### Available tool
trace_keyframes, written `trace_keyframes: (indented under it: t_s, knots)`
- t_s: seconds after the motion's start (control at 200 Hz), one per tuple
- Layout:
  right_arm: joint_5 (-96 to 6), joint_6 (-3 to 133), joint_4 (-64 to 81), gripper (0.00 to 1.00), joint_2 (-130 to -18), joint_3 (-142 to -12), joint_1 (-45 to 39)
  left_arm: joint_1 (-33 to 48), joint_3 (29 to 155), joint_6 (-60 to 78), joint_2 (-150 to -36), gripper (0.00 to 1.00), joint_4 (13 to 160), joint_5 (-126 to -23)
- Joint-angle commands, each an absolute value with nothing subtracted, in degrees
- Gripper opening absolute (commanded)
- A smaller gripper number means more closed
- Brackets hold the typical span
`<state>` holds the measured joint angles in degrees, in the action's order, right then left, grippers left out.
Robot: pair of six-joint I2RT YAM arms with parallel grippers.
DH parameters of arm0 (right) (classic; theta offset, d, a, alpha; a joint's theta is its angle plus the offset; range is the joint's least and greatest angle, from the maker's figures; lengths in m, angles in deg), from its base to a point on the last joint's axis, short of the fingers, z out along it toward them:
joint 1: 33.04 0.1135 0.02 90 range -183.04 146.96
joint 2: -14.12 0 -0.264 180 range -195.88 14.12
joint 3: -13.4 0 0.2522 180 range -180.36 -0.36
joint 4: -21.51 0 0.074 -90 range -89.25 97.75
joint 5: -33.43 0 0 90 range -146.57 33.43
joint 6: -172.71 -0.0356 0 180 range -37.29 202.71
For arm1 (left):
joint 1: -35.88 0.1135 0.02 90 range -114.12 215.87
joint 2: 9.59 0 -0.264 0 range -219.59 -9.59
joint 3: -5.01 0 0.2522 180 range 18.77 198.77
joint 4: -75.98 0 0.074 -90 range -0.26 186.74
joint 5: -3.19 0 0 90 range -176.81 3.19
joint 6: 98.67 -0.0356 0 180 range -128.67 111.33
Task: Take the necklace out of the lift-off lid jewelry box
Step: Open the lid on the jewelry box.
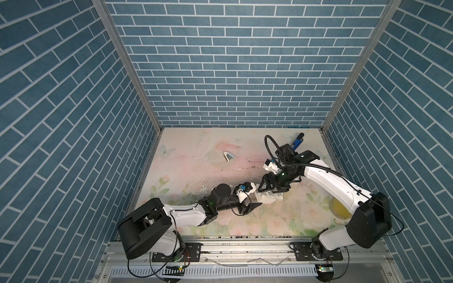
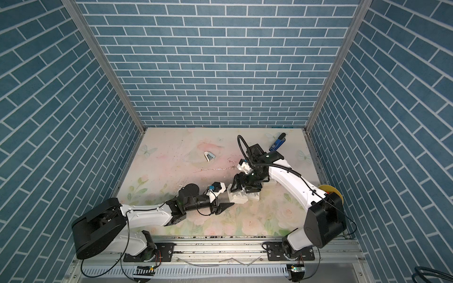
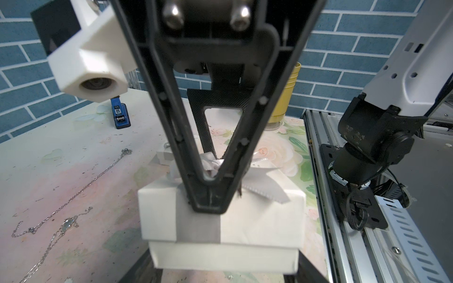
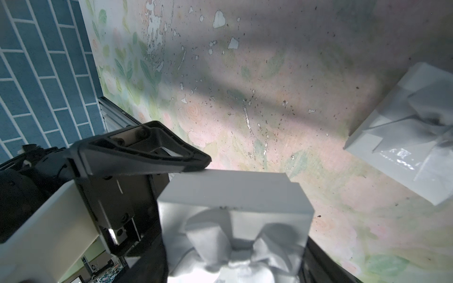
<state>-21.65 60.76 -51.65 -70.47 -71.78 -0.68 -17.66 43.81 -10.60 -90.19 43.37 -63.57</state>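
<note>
**Necklace and grippers, top and wrist views.** The necklace (image 1: pixel 236 169) lies stretched out on the floral table (image 1: pixel 191 152). It is outside the box (image 1: pixel 266 199), at about 11 o'clock from it and apart from it. In the left wrist view it shows as a thin silver chain with small pendants.

**Left gripper.** The left gripper (image 1: pixel 258 195) lies at 9 o'clock of the box. Its jaws are set wide, with one finger on either side of the box's lower half. In the right wrist view one of its fingertips (image 4: pixel 196 161) lies against the box's edge, so it grips the box. The necklace is at 11 o'clock of this gripper and not touching it.

**Right gripper.** The right gripper (image 1: pixel 269 190) stands over the lid (image 3: pixel 257 215). The lid is white with a grey ribbon band and bow (image 3: pixel 259 186), and it sits on the box. The jaws are wide and straddle the lid. The near finger (image 3: pixel 208 201) lies against the lid's side and the far one stands behind the bow. Whether they press on the lid cannot be told. The necklace is at 10 o'clock of this gripper and apart from it.

**Other items.**
- A second box (image 4: pixel 404 147), white and ribboned, stands just beside the first at 3 o'clock.
- A blue stapler (image 1: pixel 297 141) lies at 1 o'clock near the back wall. Its small label is too blurred to read.
- A yellow cup (image 1: pixel 339 208) stands at 3 o'clock, well apart and partly hidden by the right arm.
- A white-and-blue object (image 1: pixel 229 156) lies at 11 o'clock, beyond the necklace.
</note>
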Motion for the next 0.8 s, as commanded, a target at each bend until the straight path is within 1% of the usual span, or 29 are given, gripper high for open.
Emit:
trace_keyframes:
  t_s: [0.0,0.09,0.21,0.525,0.795]
  knots:
    - [-21.6,62.2,-52.6,0.79,-70.3,-72.7,-1.7,-18.0,43.0,-10.2,-89.0,0.42,44.2,-62.6]
    - [-21.5,61.9,-51.9,0.79,-70.0,-72.2,-1.7,-18.0,42.9,-9.9,-88.8,0.40,43.7,-63.0]
    - [-23.0,62.1,-52.4,0.79,-69.8,-72.5,-1.7,-17.9,42.5,-10.1,-88.4,0.40,43.5,-63.9]
    - [-22.5,61.0,-50.7,0.75,-69.9,-72.8,-1.8,-18.0,41.2,-10.3,-87.6,0.39,42.8,-65.7]
    - [-26.6,60.0,-51.3,0.75,-68.9,-73.9,-2.0,-18.0,39.6,-10.6,-87.1,0.40,41.3,-67.8]
